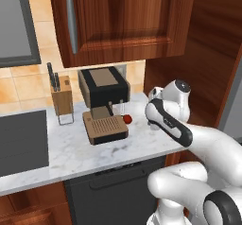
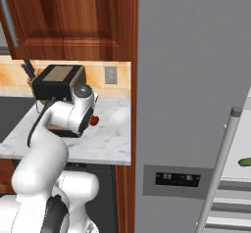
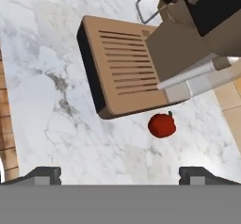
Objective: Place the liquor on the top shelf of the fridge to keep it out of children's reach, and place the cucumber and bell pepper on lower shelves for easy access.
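My gripper [image 3: 120, 173] hung released, jaws wide, holding nothing, above the marble counter [image 1: 56, 148]. The bell pepper [image 3: 162, 125] lay on the counter just beside the coffee machine's [image 1: 104, 103] drip tray. The cucumber [image 2: 245, 162] sat inside the fridge [image 2: 191, 104] at the right edge; which shelf, couldn't tell.

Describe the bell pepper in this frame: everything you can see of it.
The bell pepper is small, round, glossy and red, with a tiny dark green stem. It sits on the marble counter just beside the coffee machine's tan slatted drip tray, apparently free of it. The open gripper hovers above; nothing grips it.
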Tool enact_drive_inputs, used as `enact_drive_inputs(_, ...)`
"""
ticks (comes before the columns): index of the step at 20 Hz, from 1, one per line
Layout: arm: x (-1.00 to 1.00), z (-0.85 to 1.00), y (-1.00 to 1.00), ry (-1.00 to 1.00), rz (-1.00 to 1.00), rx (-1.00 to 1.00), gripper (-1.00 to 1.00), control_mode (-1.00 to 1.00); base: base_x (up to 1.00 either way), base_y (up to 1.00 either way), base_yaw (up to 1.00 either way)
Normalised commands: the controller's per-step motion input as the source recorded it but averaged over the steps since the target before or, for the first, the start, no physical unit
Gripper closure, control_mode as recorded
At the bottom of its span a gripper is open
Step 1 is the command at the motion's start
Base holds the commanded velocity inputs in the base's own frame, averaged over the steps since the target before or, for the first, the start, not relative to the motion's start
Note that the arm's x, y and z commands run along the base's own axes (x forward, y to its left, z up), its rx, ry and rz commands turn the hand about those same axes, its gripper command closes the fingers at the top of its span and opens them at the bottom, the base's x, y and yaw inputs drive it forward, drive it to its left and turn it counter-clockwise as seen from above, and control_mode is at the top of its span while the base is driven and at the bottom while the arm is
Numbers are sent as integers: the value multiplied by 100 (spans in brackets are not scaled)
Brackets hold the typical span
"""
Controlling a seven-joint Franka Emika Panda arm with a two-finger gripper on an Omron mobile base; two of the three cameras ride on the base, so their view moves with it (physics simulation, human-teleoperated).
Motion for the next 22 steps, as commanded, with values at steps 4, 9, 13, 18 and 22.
enact_drive_inputs(4, 47, -21, 0, 7, 4, 0, -100, -100, 0, 0, 0)
enact_drive_inputs(9, 40, -24, 0, 3, 9, 0, -100, -100, 0, 0, 0)
enact_drive_inputs(13, 32, -29, 2, 0, 12, 0, -100, -100, 0, 0, 0)
enact_drive_inputs(18, 30, -30, 10, 0, 10, 0, -100, -100, 0, 0, 0)
enact_drive_inputs(22, 23, -23, 9, 0, 9, -1, -100, -100, 0, 0, 0)
